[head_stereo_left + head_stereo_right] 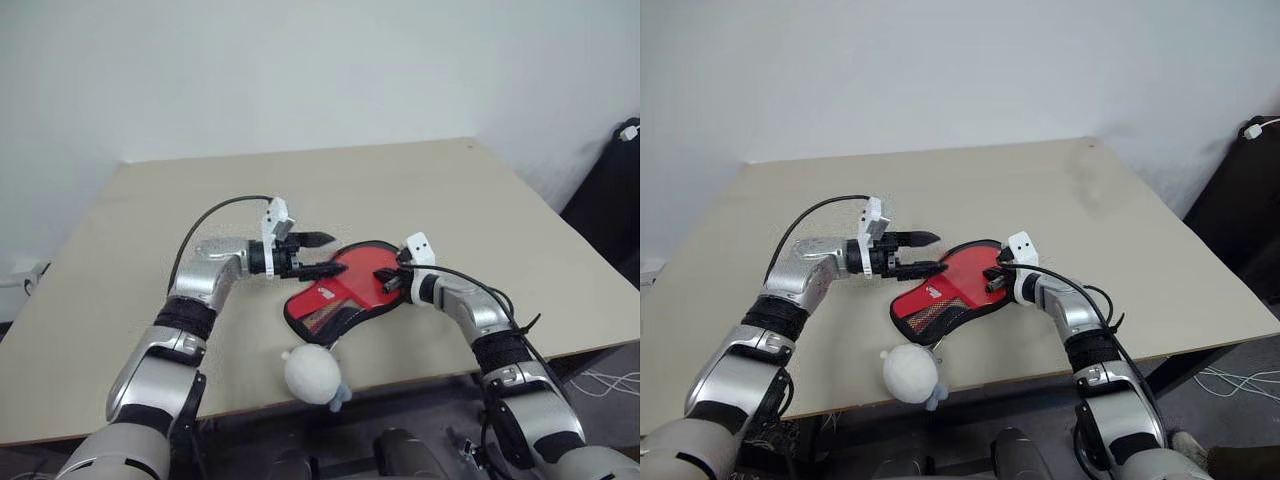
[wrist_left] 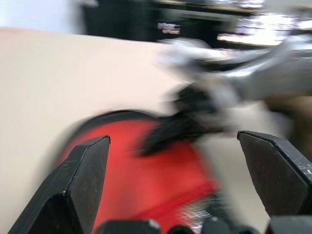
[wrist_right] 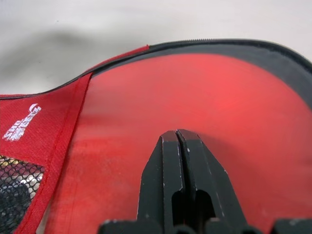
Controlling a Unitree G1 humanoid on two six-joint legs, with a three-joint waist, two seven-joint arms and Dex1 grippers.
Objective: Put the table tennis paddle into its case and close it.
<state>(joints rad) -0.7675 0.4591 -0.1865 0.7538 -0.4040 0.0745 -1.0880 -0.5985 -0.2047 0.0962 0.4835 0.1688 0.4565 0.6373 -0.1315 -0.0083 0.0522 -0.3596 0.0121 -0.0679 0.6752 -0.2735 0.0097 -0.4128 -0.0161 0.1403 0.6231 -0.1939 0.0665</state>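
The red case (image 1: 322, 306), with its black mesh panel and black trim, lies on the table near the front edge. Its red panel with the white logo (image 3: 22, 122) lies flat beside the mesh. The table tennis paddle's red face (image 3: 204, 97) shows inside the case, ringed by black lining. My right gripper (image 3: 177, 132) is shut, its tips resting on that red face with nothing between them. My left gripper (image 1: 322, 254) hovers at the case's left edge, pointing toward the right gripper. Its fingers (image 2: 83, 175) stand wide open and empty.
A whitish fluffy ball (image 1: 312, 372) sits at the table's front edge just in front of the case. The beige table (image 1: 150, 220) stretches bare to the back and both sides. A dark object (image 1: 610, 200) stands off the table's right side.
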